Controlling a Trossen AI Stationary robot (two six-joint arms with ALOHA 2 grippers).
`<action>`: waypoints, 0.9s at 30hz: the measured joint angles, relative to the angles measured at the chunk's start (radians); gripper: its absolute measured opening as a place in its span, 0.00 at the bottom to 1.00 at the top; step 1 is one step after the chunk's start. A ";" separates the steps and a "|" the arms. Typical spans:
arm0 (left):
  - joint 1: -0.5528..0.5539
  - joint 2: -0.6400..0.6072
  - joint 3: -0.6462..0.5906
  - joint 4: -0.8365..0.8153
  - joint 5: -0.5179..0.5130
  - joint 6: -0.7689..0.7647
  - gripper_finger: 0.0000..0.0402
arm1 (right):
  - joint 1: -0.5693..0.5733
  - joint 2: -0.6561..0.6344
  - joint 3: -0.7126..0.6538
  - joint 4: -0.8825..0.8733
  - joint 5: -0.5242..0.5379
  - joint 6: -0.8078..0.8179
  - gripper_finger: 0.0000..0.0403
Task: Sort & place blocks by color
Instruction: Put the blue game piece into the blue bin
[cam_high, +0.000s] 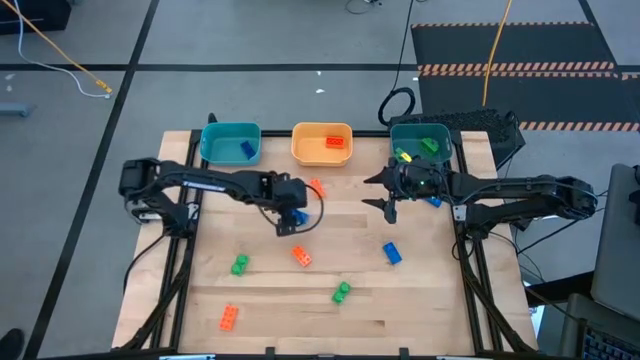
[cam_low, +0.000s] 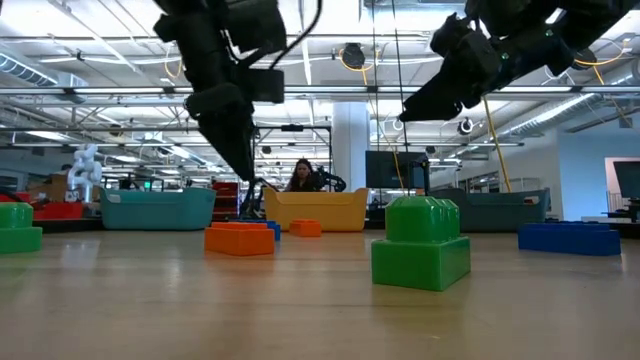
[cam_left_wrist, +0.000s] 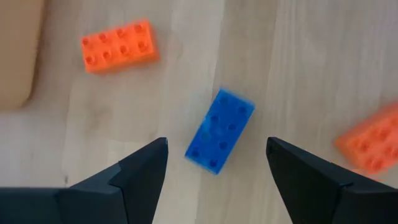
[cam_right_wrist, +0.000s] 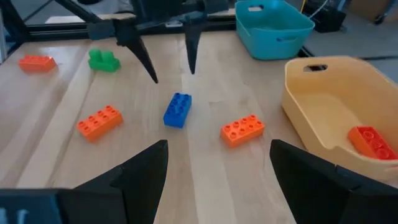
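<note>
Directly below open left hand (cam_left_wrist: 217, 165): blue block (cam_left_wrist: 219, 130), untouched, on table.

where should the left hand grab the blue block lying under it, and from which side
From straight above, fingers closing on the two long sides of the blue block. It lies flat, studs up, with bare wood along both long sides, and the open left hand hangs right over it. It sits skewed to the fingers, so a wrist turn looks needed first.
</note>
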 joint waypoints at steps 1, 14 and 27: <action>0.004 0.020 0.023 -0.022 0.005 0.016 0.68 | 0.000 0.000 0.000 0.002 0.000 -0.008 0.68; 0.026 0.204 0.131 -0.122 0.081 0.155 0.68 | 0.000 -0.015 0.000 -0.009 -0.001 -0.015 0.68; 0.028 0.294 0.130 -0.117 0.044 0.181 0.60 | 0.000 -0.043 0.000 -0.020 0.000 -0.022 0.68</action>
